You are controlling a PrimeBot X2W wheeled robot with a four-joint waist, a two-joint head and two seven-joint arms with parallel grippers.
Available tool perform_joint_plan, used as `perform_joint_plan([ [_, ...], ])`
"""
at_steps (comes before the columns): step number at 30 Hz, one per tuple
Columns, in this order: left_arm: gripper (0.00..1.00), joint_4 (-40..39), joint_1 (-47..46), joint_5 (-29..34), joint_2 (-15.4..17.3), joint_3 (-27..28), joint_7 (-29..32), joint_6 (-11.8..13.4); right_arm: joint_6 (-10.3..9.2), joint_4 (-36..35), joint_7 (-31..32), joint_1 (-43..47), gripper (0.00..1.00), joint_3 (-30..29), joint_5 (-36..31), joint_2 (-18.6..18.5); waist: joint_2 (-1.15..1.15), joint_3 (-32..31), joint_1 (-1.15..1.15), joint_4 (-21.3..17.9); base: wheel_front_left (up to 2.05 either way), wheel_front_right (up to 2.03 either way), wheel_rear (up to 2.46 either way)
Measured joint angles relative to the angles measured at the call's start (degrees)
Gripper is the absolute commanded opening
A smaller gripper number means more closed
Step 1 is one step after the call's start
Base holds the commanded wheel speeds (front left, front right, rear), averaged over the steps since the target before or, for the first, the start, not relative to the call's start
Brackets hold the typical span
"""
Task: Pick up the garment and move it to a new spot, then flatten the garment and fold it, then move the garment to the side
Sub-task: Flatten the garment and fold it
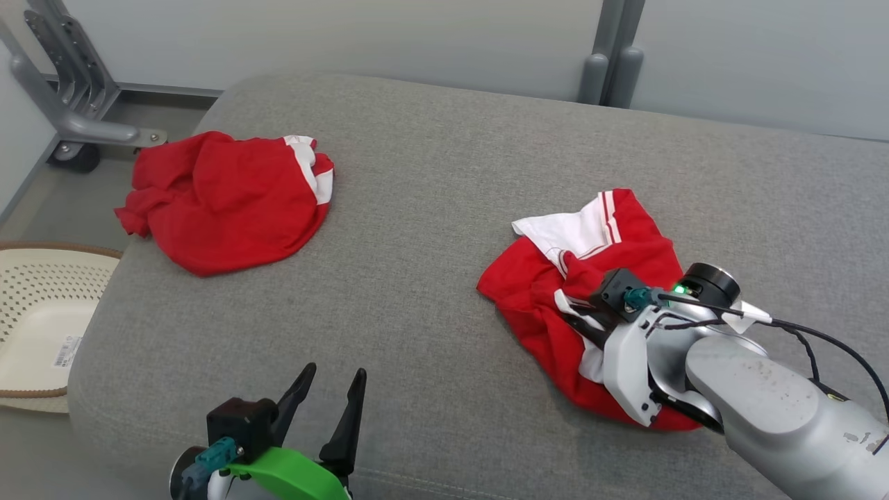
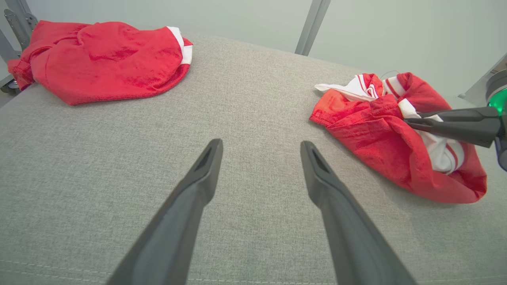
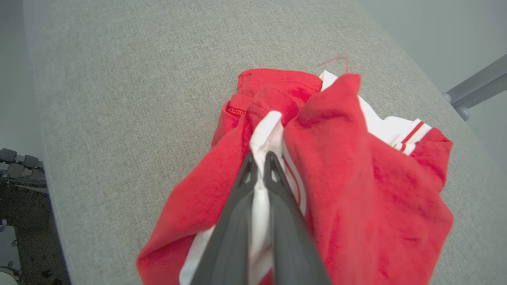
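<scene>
A broad bare band of the grey worktop [image 1: 444, 208] runs from 6 to 12 o'clock through the middle, open between two heaps. At 10 o'clock a second red garment [image 1: 222, 201] takes up the far left corner; a metal frame [image 1: 69, 104] stands beyond it, and a pale perforated basket [image 1: 35, 312] sits off the edge at 9 o'clock. At 3 o'clock the red-and-white garment [image 1: 549, 292] blocks the near right, together with the right end effector [image 3: 259, 164] clamped on its white fold. The left end effector [image 1: 333, 385], fingers spread, hovers at 6 o'clock over bare surface.
</scene>
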Motion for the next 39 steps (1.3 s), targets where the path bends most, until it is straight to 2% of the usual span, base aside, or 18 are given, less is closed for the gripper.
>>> perform_joint_plan([
  [8,1.00,-0.6,-0.1,0.0,-0.8,-0.5,0.1,0.0,-1.62,-2.1,-2.1,1.1,0.00,-3.2,2.1,-1.8,0.00,0.9,0.00,-3.2,0.00,0.00,0.00],
  [11,1.00,-1.4,-0.9,0.2,-1.9,-1.8,0.2,0.0,-1.63,-2.8,-2.6,3.1,0.00,-3.4,2.9,-2.9,0.00,1.4,0.00,-4.9,0.00,0.00,0.00],
  [13,1.00,-1.8,-2.0,0.4,-2.6,-2.2,0.3,-0.1,-1.62,-2.8,-2.5,3.9,0.09,-2.8,2.9,-3.3,0.00,1.7,0.00,-5.7,0.00,0.00,0.00],
  [14,1.00,-1.8,-2.7,0.6,-2.8,-2.3,0.3,-0.1,-1.63,-2.8,-2.5,4.4,0.17,-2.7,2.9,-3.3,0.00,1.9,0.00,-6.2,0.00,0.00,0.00],
  [15,1.00,-1.8,-3.2,0.8,-2.9,-2.4,0.3,-0.1,-1.68,-2.9,-2.5,4.7,0.20,-2.7,2.9,-3.4,0.00,2.1,0.00,-6.6,0.00,0.00,0.00],
  [17,1.00,-1.7,-3.8,1.0,-3.2,-2.4,0.3,-0.1,-2.18,-2.9,-2.6,4.9,0.37,-2.7,2.9,-3.4,0.00,2.4,0.00,-7.5,0.00,0.00,0.00],
  [18,1.00,-1.6,-4.0,1.1,-3.3,-2.4,0.3,-0.1,-2.60,-2.9,-2.7,4.9,0.50,-2.9,2.9,-3.5,0.00,2.6,0.00,-7.9,0.00,0.00,0.00],
  [19,1.00,-1.5,-4.2,1.1,-3.5,-2.5,0.3,-0.2,-2.87,-3.0,-3.1,4.9,0.91,-3.1,2.9,-3.6,0.00,2.8,0.00,-8.3,0.00,0.00,0.00],
  [20,1.00,-1.3,-4.2,1.2,-3.6,-2.6,0.3,-0.4,-3.12,-3.0,-3.2,4.9,1.00,-3.3,2.9,-3.8,0.00,2.9,0.00,-8.7,0.00,0.00,0.00],
  [29,1.00,0.5,-4.5,1.2,-4.1,-3.4,0.4,-0.6,-5.12,-4.2,-5.0,4.9,1.00,-5.6,3.4,-5.6,0.00,3.9,0.00,-10.5,0.00,0.00,0.00],
  [34,1.00,1.5,-4.9,1.2,-4.3,-3.4,0.4,-0.9,-5.19,-4.5,-5.1,5.0,1.00,-5.9,3.5,-6.1,0.00,4.0,0.00,-10.5,0.00,0.00,0.00],
  [39,1.00,1.9,-5.7,1.2,-4.3,-3.4,0.4,-1.1,-6.12,-4.8,-5.6,5.9,1.00,-6.8,4.1,-6.5,0.00,4.0,0.00,-10.5,0.00,0.00,0.00],
])
